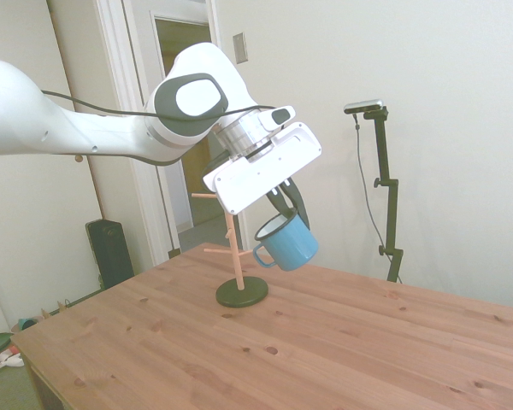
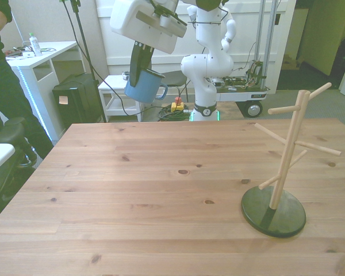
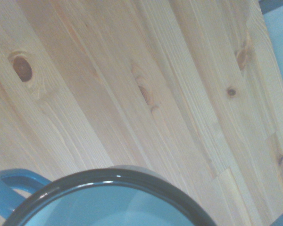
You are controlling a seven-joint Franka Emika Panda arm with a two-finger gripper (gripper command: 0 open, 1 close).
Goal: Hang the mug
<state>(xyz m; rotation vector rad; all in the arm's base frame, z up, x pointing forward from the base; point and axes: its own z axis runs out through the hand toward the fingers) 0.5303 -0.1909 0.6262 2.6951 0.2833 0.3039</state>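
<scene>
Mug carried aloft in the pincer, well apart from the rack.

The pincer (image 2: 141, 62) is clenched on the rim of the mug (image 2: 142, 85), which hangs tilted in the air high over the desk (image 2: 161, 195), touching nothing else; in the front view it sits toward 11 o'clock, above the far edge of the desk. Its blue loop handle (image 1: 262, 255) sticks out sideways. The wrist view looks over the dark rim (image 3: 108, 181) into the pale inside, and nothing can be seen in the part shown. The wooden mug tree (image 2: 287, 158) stands upright on its dark round base (image 2: 273, 211) at about 4 o'clock in the front view, its pegs bare. A person (image 2: 3, 75) stands at 9 o'clock beside the desk.
</scene>
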